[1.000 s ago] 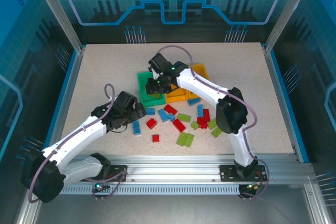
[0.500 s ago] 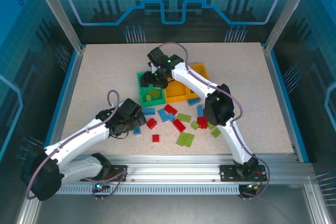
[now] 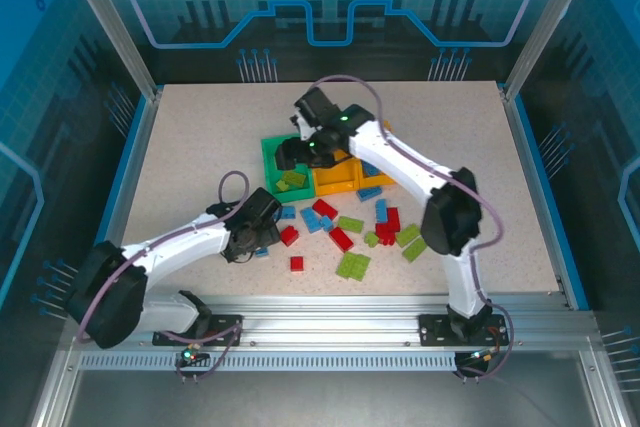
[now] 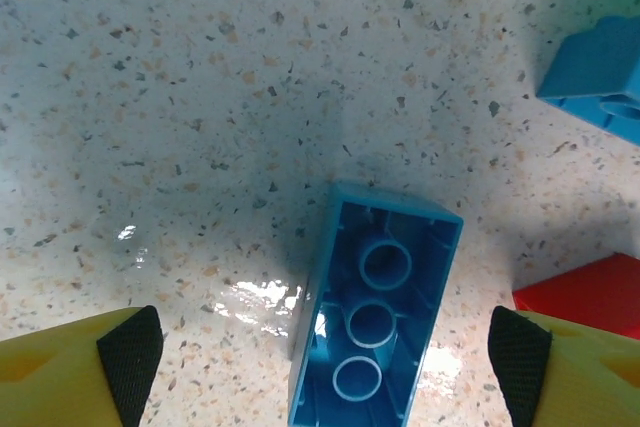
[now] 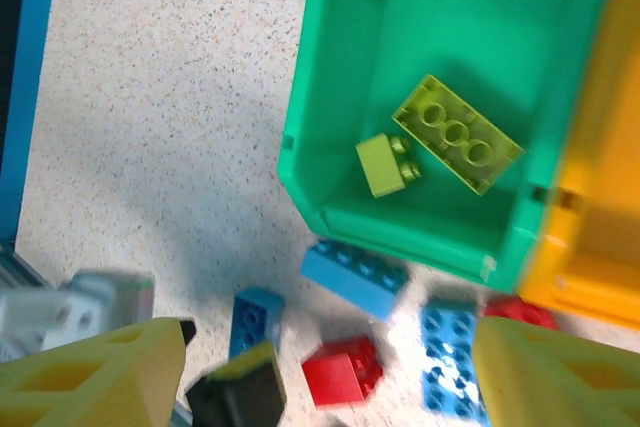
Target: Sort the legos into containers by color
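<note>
My left gripper (image 3: pixel 262 239) (image 4: pixel 325 372) is open and low over the table, its yellow fingers (image 4: pixel 125 357) either side of an upside-down blue lego (image 4: pixel 375 322) without touching it. That blue lego (image 3: pixel 260 250) lies left of the pile. My right gripper (image 3: pixel 291 154) (image 5: pixel 325 382) hangs open and empty above the near left side of the green container (image 3: pixel 268 162) (image 5: pixel 350 67). Two lime legos (image 5: pixel 457 134) (image 5: pixel 385 164) lie inside it. Two orange-yellow containers (image 3: pixel 335 183) (image 3: pixel 384 137) stand to its right. Red (image 3: pixel 341 238), blue (image 3: pixel 311 219) and lime (image 3: pixel 352 266) legos are scattered in front.
Another blue lego (image 4: pixel 595 77) and a red one (image 4: pixel 580 297) lie close to my left fingers. In front of the green container sit blue legos (image 5: pixel 355 277) (image 5: pixel 455 357) and a red one (image 5: pixel 340 367). The right arm's forearm (image 3: pixel 400 172) crosses over the orange-yellow containers.
My left gripper moved down over the blue lego. My right gripper rose a little and opened wider.
</note>
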